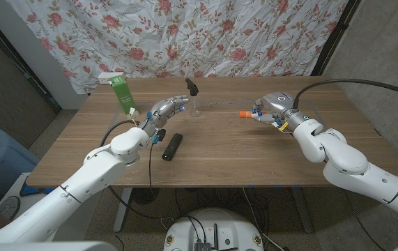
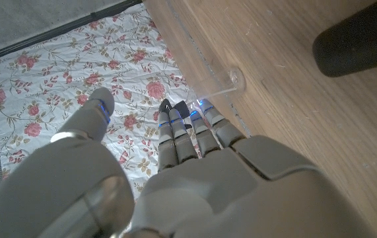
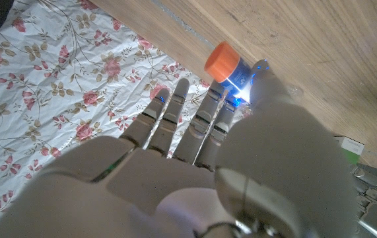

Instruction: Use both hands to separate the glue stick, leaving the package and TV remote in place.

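Over on the right side of the wooden table [image 1: 226, 150], the right hand [image 1: 272, 110] holds the glue stick [image 1: 245, 113] off the surface, its orange end poking out past the fingers toward the middle; the right wrist view shows the orange cap [image 3: 222, 60] beside the fingertips [image 3: 181, 89]. Across the table, the left hand [image 1: 164, 111] reaches toward a clear tube [image 1: 197, 108] with a black top, fingers extended and apart, holding nothing that I can see. Just beside that arm lies the black TV remote [image 1: 173, 147], and the green-and-white package [image 1: 122, 94] sits near the far left edge.
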{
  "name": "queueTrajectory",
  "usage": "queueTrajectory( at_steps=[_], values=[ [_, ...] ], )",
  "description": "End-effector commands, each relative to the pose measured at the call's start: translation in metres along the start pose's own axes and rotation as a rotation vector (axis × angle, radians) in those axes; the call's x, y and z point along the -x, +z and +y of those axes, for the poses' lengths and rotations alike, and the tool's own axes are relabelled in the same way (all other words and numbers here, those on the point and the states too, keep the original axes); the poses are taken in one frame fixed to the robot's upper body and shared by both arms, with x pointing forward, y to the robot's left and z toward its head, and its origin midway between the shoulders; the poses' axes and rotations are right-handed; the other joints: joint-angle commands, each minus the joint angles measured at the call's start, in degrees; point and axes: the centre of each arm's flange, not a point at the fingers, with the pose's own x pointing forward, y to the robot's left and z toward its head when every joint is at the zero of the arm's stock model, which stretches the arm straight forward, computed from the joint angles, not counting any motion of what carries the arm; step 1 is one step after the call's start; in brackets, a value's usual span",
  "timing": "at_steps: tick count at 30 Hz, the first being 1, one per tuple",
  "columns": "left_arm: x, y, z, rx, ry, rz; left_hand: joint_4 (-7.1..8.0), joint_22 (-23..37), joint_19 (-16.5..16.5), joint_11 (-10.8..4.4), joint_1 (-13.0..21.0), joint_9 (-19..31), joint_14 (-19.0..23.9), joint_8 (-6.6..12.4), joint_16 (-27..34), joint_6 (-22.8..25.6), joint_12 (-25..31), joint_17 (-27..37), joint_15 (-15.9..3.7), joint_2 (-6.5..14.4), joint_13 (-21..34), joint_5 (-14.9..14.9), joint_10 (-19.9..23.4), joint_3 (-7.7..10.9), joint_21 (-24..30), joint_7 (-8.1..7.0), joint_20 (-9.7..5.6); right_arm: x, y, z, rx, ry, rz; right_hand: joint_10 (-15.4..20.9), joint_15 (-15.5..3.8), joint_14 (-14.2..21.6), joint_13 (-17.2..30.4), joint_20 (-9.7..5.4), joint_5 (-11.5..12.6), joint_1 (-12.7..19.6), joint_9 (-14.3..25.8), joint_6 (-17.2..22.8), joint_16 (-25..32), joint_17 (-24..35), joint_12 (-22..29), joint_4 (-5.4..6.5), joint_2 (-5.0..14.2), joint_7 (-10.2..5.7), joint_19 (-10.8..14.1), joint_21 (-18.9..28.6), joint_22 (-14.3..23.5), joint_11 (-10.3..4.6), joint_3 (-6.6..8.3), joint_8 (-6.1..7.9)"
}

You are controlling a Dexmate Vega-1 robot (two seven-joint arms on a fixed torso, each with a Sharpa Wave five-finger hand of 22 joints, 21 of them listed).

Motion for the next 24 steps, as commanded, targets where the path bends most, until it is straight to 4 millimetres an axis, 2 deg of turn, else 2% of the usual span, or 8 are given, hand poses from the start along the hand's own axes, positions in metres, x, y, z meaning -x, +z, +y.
queueTrajectory(
  at_steps=[1,15,24],
  values=[
    [-0.02,-0.005,-0.019,0.029,-0.134,0.016,0.02,0.2,0.13,-0.12,0.91,0.13,-0.42,-0.16,-0.15,-0.49,-0.35,0.19,0.31,-0.01,0.34,0.05,-0.36,-0.59,0.14,-0.09,-1.88,-0.002,0.005,0.0,-0.008,-0.028,0.011,0.8,-7.94,0.36,0.32,-0.07,0.24,0.14,0.2,1.06,0.12,0.04,0.25,-0.09,0.75,-0.56,0.41,-0.07,0.2,-0.35,-0.34,-0.1],
    [-0.051,-0.005,-0.04,0.041,-0.279,0.028,0.26,0.22,-1.05,0.36,1.53,0.13,-1.64,-0.62,-0.33,-1.27,-0.93,0.21,0.72,-0.89,0.35,-0.09,-1.44,-1.82,-0.12,-0.32,-1.83,-0.009,0.01,0.005,-0.031,-0.055,0.018,0.87,-8.18,0.44,0.33,0.33,0.28,0.38,0.17,0.84,0.08,0.1,0.05,-0.35,0.75,-0.57,0.55,-0.05,0.2,-0.39,-0.36,-0.47],
    [-0.067,-0.006,-0.05,0.036,-0.344,0.039,0.41,0.22,-1.31,0.55,1.64,0.12,-1.74,-0.87,-0.26,-1.88,-0.94,0.21,0.79,-0.99,0.34,-0.12,-1.41,-2.28,-0.11,0.05,-1.63,-0.014,0.016,0.01,-0.025,-0.062,0.022,0.86,-8.13,0.45,0.34,0.35,0.28,0.37,0.16,0.72,0.1,0.19,-0.08,-0.38,0.76,-0.57,0.38,-0.13,0.2,-0.37,-0.45,-0.69]
  ],
)
